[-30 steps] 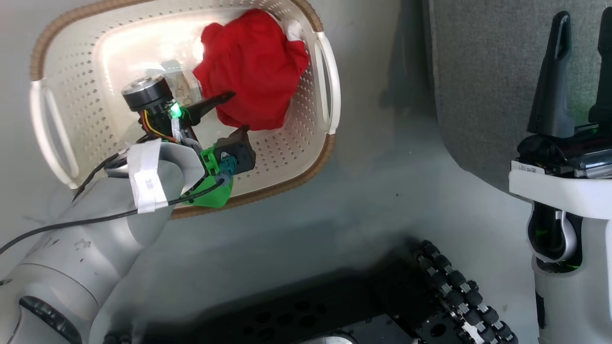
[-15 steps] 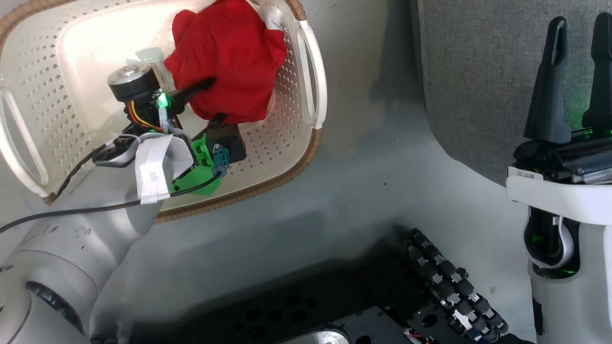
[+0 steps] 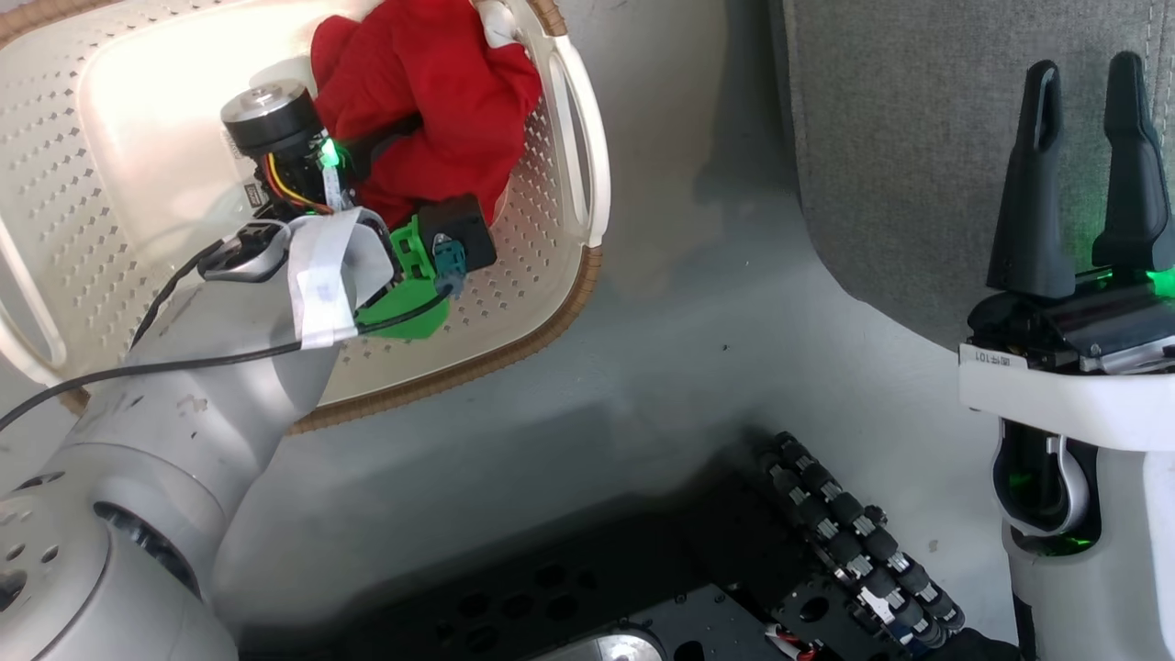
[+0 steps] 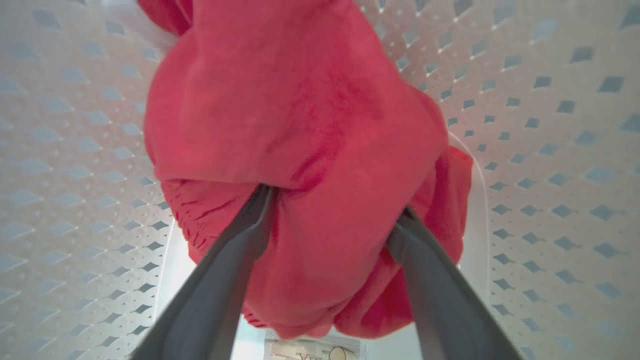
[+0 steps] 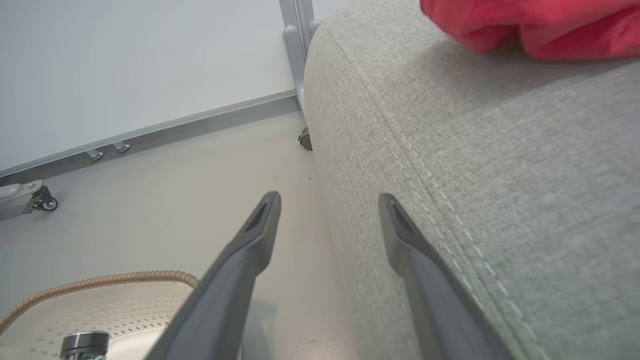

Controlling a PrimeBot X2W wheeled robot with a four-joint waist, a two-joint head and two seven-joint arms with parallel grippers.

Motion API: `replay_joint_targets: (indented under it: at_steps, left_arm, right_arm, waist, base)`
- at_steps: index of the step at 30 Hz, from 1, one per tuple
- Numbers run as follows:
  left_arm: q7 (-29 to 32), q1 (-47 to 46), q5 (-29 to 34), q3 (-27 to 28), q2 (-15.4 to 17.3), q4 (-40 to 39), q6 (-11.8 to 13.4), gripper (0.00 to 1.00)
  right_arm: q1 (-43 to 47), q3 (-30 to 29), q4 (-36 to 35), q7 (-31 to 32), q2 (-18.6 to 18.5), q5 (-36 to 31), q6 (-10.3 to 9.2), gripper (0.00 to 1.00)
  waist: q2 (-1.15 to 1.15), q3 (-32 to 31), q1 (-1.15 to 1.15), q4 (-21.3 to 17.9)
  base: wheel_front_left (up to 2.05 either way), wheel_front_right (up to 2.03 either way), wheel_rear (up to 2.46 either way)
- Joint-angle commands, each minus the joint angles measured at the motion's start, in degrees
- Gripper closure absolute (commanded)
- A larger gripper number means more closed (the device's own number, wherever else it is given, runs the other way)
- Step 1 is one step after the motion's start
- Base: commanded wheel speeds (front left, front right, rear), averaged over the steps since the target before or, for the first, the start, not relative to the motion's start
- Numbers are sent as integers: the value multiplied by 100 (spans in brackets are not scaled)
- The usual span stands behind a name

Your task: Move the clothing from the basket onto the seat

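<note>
Basket: cream plastic, perforated walls, brown woven-look rim, white side handles. Sits on pale floor near seat, strip of floor btwn them. Label stuck on its bottom.
Red garment: bunched in a lump, in basket's corner by one handle; white bit at top, against rim.
Seat: grey fabric cushion, rounded edge, stitched seam.
2nd garment: red, crumpled, lies on seat top, back from the edge.

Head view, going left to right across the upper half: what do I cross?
basket's perforated wall → red garment → basket handle → floor → seat → right gripper
</note>
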Motion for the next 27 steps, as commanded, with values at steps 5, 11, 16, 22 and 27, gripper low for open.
replay_joint_targets:
  at_steps: [5,11,16,22,27]
  left_arm:
    - [-2,-228,-170,20,-144,245,-241,0]
    - [229,-312,-387,1,-274,490,-425,0]
    - [628,-340,-559,-33,-319,544,-494,0]
    - [1261,-103,-956,-187,-375,560,-497,3]
    - [1411,-165,-1239,-337,-387,560,-499,100]
  right_arm:
    - [210,35,-44,2,4,48,-10,0]
    - [334,89,-136,1,6,38,-10,0]
    - [438,88,-196,1,6,9,-10,0]
    - [509,100,-212,1,6,-44,-9,0]
    - [482,111,-212,1,6,-60,-9,0]
  waist:
    - [0,3,0,-41]
    - [0,-7,0,-73]
    - [0,-12,0,-82]
    - [0,-37,0,-80]
    - [0,-43,0,-75]
  base:
    - [0,0,0]
    - [0,0,0]
    - [0,0,0]
    - [0,0,0]
    - [0,0,0]
